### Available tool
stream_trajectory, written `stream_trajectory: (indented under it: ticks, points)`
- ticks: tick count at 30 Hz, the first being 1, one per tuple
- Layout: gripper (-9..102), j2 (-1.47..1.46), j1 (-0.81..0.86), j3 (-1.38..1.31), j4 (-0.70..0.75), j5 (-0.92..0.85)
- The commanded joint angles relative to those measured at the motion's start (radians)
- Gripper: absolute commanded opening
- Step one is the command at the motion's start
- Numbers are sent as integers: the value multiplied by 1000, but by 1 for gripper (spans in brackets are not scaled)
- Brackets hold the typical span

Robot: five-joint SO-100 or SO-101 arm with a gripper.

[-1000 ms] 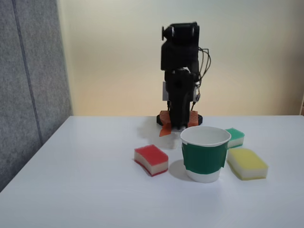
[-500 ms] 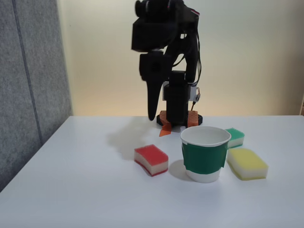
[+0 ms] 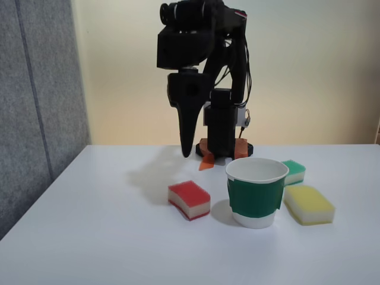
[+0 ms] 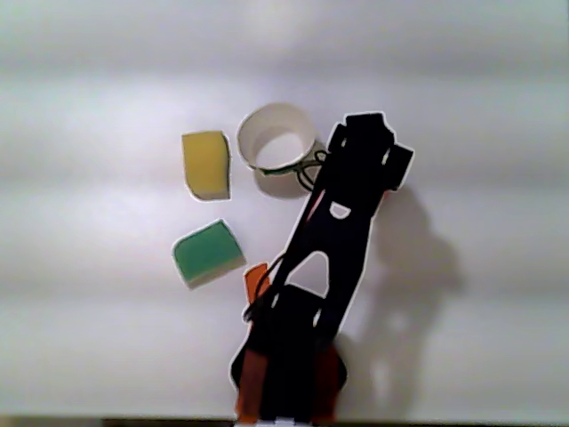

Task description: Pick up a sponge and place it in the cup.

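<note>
the gripper hangs point-down above the table, behind the red-topped sponge, holding nothing; its fingers look pressed together in the fixed view, but i cannot tell for sure. the sponge lies flat just left of the green-banded cup, apart from it. risk: a descent landing off-centre could shove the sponge into the cup and tip it, or a wide swing could clip the cup rim. in the other view the black arm covers the sponge entirely; yellow sponge and green-topped sponge sit to the left of the cup there.
</note>
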Motion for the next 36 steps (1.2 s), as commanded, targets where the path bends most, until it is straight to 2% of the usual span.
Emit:
stream_trajectory:
  ticks: [1, 13, 19, 26, 36]
  points:
    - [0, 97, 3, 67, 14, 156]
    - [0, 143, 60, 184, -98, 839]
    - [2, 78, 78, 161, -156, 939]
    - [4, -52, 17, 58, -195, 1049]
    - [31, -150, -54, -25, -242, 1137]
